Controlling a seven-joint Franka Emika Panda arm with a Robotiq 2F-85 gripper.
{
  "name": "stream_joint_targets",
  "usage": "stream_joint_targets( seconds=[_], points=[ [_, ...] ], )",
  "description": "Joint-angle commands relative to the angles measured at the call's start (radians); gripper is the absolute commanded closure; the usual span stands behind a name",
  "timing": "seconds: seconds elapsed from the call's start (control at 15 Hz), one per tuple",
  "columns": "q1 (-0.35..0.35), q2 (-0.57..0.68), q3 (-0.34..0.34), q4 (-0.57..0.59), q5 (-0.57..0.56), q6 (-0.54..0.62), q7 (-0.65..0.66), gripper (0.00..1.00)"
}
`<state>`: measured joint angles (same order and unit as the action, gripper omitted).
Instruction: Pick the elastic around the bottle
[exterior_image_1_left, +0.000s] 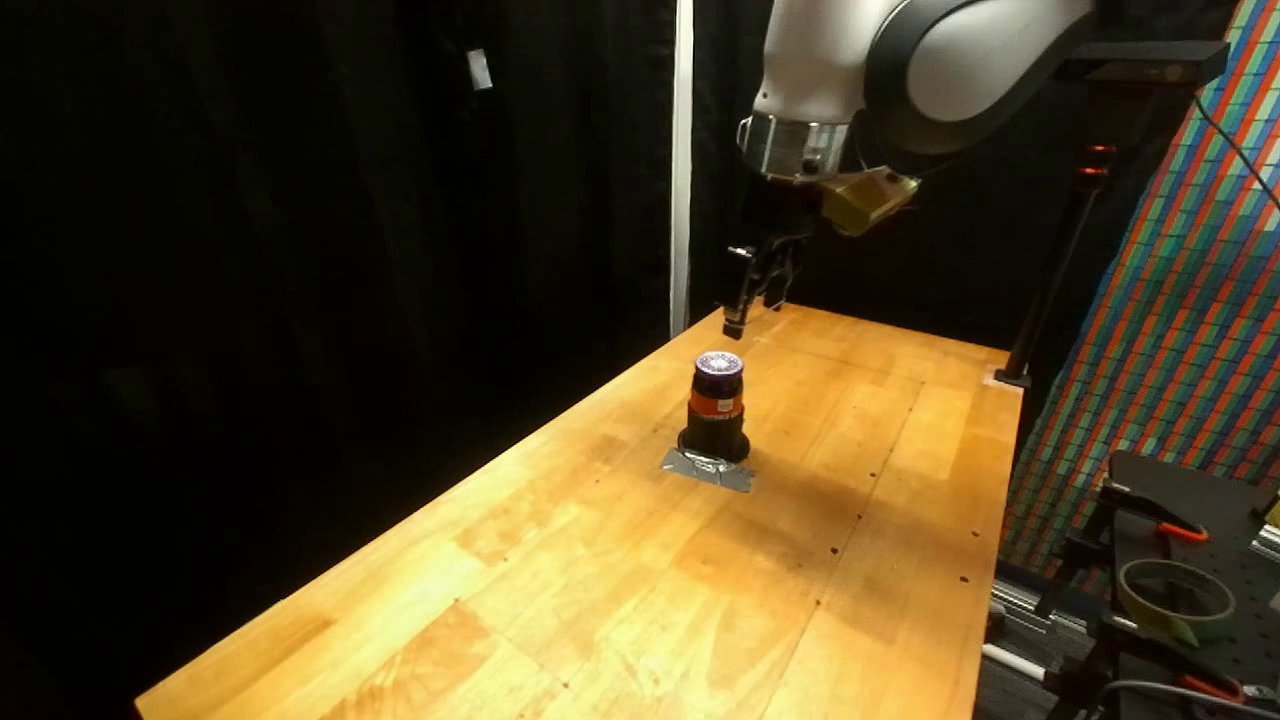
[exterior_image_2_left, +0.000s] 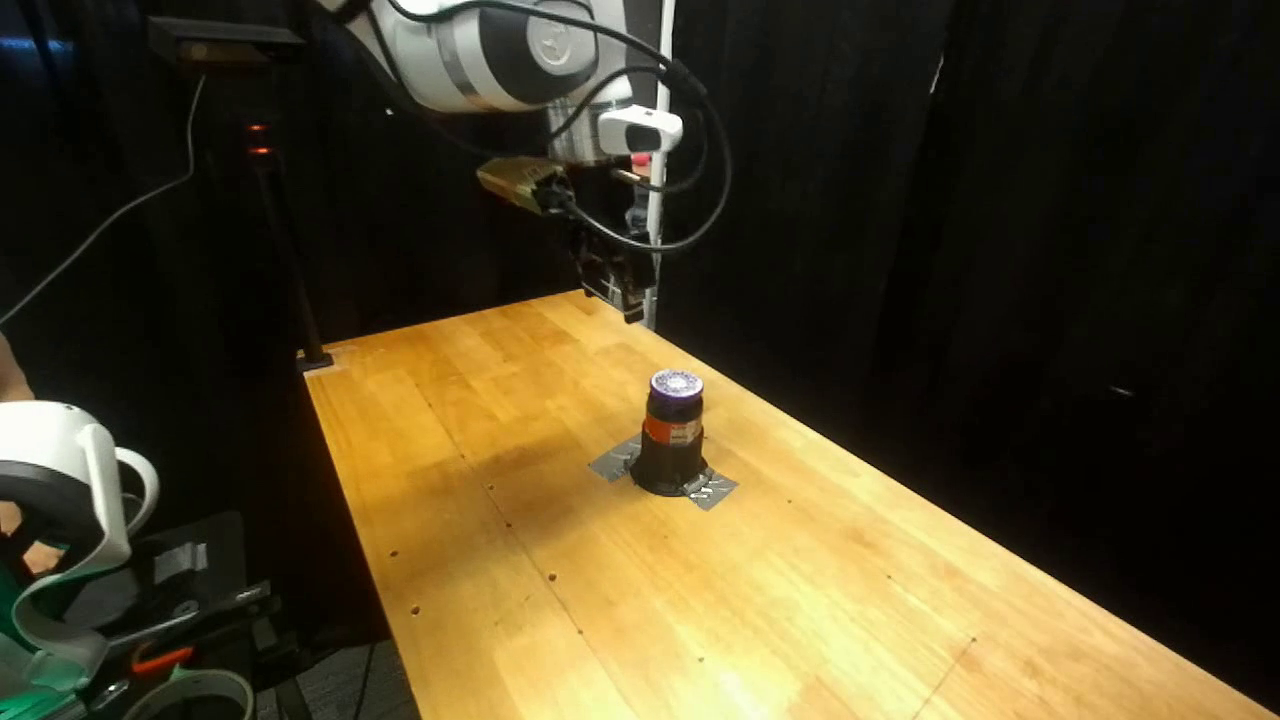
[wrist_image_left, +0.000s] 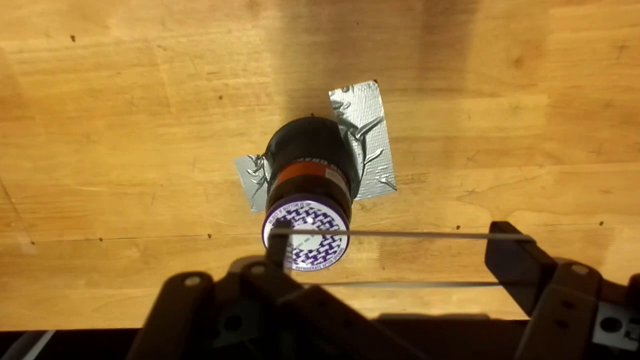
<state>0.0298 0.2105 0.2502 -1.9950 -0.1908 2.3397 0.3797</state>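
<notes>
Gripper (wrist_image_left: 395, 250): one, dark, foremost in the wrist view; fingers (wrist_image_left: 522, 265) spread wide. In both exterior views it hangs above the wooden table (exterior_image_1_left: 640, 590), apart from the bottle (exterior_image_1_left: 718, 390). Elastic (wrist_image_left: 420, 234): one, pale, drawn taut between the fingers in two strands — the upper one crosses in front of the bottle's lid (wrist_image_left: 315, 247) in the wrist view. Bottle: dark brown, upright, orange-red band (wrist_image_left: 300, 169), purple-and-white lid; stands in a black holder (wrist_image_left: 300, 140) on the table. Tape (wrist_image_left: 375, 140): two silver pieces, one at either side of the holder, touching it and the table. Arm (exterior_image_1_left: 815, 60): one, white, over the table. Curtain (exterior_image_1_left: 300, 250): black, beyond the table in both exterior views.
</notes>
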Motion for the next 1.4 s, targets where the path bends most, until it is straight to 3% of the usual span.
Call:
stream_joint_targets(
  seconds=[0.0, 0.53, 1.33],
  points=[
    [0.077, 0.166, -0.095, 0.175, -0.004, 0.001, -0.027, 0.0],
    [0.143, 0.361, -0.208, 0.378, 0.003, -0.035, -0.062, 0.0],
    [0.111, 0.453, -0.212, 0.438, 0.085, -0.107, -0.138, 0.0]
  ],
)
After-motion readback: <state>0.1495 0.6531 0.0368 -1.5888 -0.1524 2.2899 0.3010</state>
